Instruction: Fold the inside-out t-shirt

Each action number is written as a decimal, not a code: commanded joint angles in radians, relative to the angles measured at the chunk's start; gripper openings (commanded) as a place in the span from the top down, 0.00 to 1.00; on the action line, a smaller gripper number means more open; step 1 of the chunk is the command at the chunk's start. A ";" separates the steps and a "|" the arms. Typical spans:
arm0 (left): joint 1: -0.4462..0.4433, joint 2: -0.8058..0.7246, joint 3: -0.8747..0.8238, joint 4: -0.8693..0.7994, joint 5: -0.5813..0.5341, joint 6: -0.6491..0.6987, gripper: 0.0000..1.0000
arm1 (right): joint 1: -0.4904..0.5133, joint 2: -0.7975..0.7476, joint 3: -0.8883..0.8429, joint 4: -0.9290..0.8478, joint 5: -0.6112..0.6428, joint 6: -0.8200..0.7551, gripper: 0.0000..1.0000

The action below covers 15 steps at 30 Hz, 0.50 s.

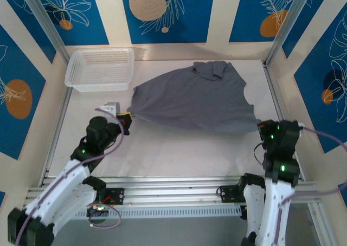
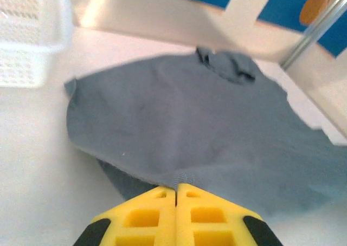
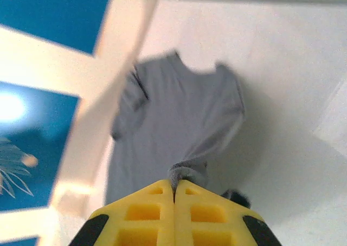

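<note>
The inside-out t-shirt (image 1: 190, 99) is dark slate-grey and lies stretched across the middle of the white table, one sleeve bunched at the far side. My left gripper (image 1: 127, 119) pinches the shirt's near left corner, yellow fingers (image 2: 157, 211) pressed together on the hem, the t-shirt (image 2: 190, 132) spreading away beyond them. My right gripper (image 1: 260, 125) is shut on the near right corner; in the right wrist view a gathered fold of the t-shirt (image 3: 179, 127) rises from between its fingers (image 3: 192, 202). The cloth is pulled taut between the two grippers.
A white perforated basket (image 1: 101, 68) stands at the back left of the table, close to the shirt's left edge. Blue patterned walls and aluminium frame posts (image 1: 282, 26) enclose the table. Bare white tabletop (image 1: 184, 151) lies between the shirt and the arm bases.
</note>
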 commanded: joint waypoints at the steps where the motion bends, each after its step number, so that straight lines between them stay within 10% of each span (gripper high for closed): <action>1: -0.005 -0.107 -0.068 -0.123 -0.071 0.008 0.90 | -0.005 -0.114 -0.008 -0.081 0.189 0.150 1.00; 6: -0.008 -0.251 -0.103 -0.092 -0.022 0.052 0.37 | -0.005 -0.236 -0.030 0.129 0.212 0.081 0.37; 11: -0.024 -0.135 0.033 -0.013 0.087 0.104 0.35 | -0.004 -0.143 0.042 0.321 0.120 -0.064 0.35; 15: -0.095 0.185 0.265 -0.124 -0.026 0.142 0.36 | 0.004 0.115 0.098 0.363 -0.218 -0.151 0.42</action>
